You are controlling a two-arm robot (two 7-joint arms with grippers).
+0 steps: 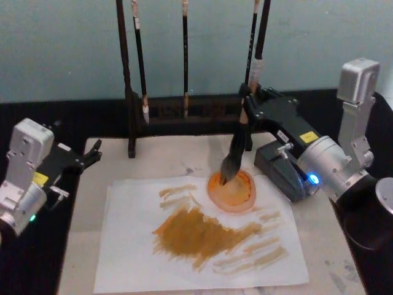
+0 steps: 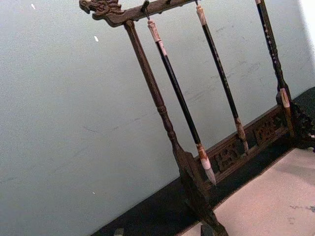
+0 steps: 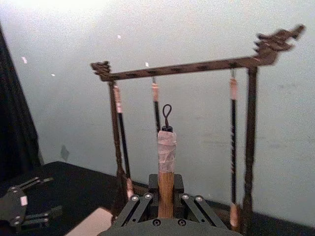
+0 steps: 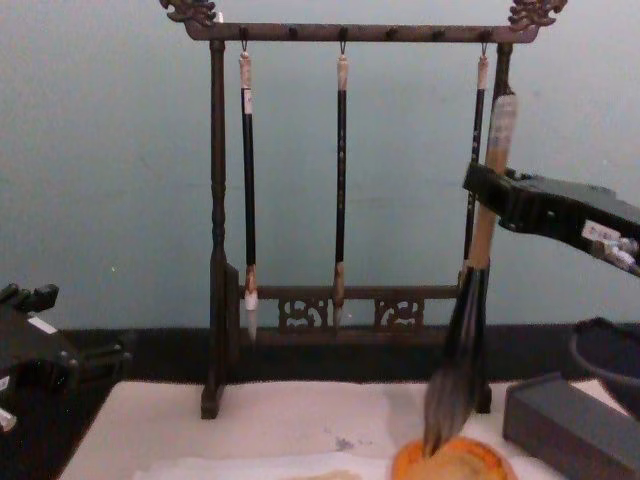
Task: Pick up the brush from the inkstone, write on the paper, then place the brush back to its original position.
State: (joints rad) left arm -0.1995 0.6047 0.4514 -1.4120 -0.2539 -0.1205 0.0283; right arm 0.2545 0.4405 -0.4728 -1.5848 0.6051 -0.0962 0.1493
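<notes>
Above stained paper, right gripper holds brush, bristles meeting inkstone.

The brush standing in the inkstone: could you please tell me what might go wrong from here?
1. The right gripper holds the brush upright, bristles in the inkstone at the far edge of the paper; dragging sideways might slide or tip the dish.
2. The handle's top looks close to a slim brush hanging on the rack; lifting could knock it.
3. Bristles may drip on the paper.
The left gripper is parked at the left.
</notes>
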